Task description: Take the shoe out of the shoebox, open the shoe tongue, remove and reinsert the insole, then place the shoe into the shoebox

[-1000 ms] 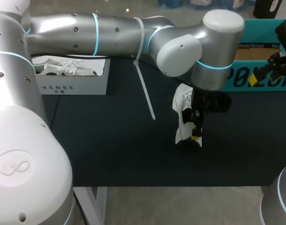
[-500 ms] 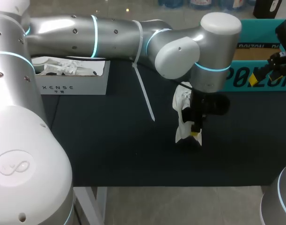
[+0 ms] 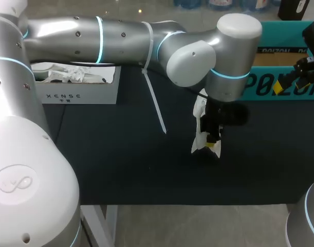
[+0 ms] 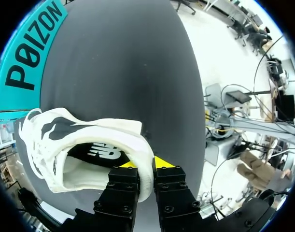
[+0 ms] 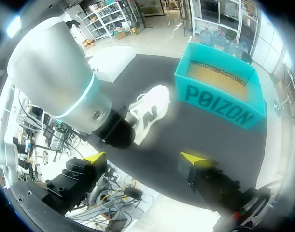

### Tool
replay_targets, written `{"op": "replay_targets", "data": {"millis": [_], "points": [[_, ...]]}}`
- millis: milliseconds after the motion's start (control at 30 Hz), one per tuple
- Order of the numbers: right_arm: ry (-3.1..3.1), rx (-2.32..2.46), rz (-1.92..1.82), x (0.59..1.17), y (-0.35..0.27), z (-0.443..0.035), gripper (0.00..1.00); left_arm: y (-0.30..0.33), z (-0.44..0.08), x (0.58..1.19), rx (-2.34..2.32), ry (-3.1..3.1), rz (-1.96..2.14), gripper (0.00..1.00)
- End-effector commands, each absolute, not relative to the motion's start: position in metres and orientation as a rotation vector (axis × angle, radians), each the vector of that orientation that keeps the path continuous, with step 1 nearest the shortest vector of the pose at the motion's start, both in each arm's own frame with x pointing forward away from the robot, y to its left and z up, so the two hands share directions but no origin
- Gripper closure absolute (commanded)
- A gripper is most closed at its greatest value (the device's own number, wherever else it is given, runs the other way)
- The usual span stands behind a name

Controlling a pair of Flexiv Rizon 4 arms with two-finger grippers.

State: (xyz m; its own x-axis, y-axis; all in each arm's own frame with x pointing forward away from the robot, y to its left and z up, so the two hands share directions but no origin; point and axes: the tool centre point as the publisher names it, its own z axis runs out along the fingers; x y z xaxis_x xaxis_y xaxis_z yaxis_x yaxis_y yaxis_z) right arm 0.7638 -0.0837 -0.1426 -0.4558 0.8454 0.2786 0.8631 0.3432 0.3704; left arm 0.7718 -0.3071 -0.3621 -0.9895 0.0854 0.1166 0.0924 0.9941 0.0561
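Note:
A white shoe (image 3: 200, 123) with black markings stands on the dark table, in front of the teal shoebox (image 3: 285, 85). My left gripper (image 3: 214, 144) reaches past the middle and is shut on the shoe's heel collar. In the left wrist view the shoe (image 4: 89, 130) shows its opening and dark insole, and my left gripper (image 4: 145, 164) pinches the heel wall from both sides, with the shoebox (image 4: 26, 63) beyond. My right gripper (image 5: 145, 158) is open and empty, well back from the shoe (image 5: 149, 108) and the open shoebox (image 5: 219, 104). In the head view it sits at the far right (image 3: 306, 72).
A white box (image 3: 79, 92) holding crumpled paper stands at the back left. A white strap (image 3: 157, 105) hangs down from my left arm over the table. Bare dark tabletop lies left of the shoe and toward the front edge.
My left gripper has stayed shut on the shoe's heel. The shoe has shifted slightly with it. The right arm has kept still.

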Motion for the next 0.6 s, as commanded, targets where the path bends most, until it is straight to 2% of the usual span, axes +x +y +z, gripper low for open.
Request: {"op": "replay_targets", "data": {"millis": [33,367,600], "points": [[-2.544,-1.619,-0.734,0.765,-0.083,-0.143,0.0,-0.278,-0.336,0.771,-0.129,-3.06,-0.08,1.0],[-2.544,-1.619,-0.734,0.765,-0.083,-0.143,0.0,-0.195,-0.287,0.778,-0.05,-3.057,-0.218,1.0],[-2.544,-1.619,-0.734,0.765,-0.083,-0.143,0.0,-0.103,-0.258,0.799,0.101,-3.078,-0.294,1.0]]}}
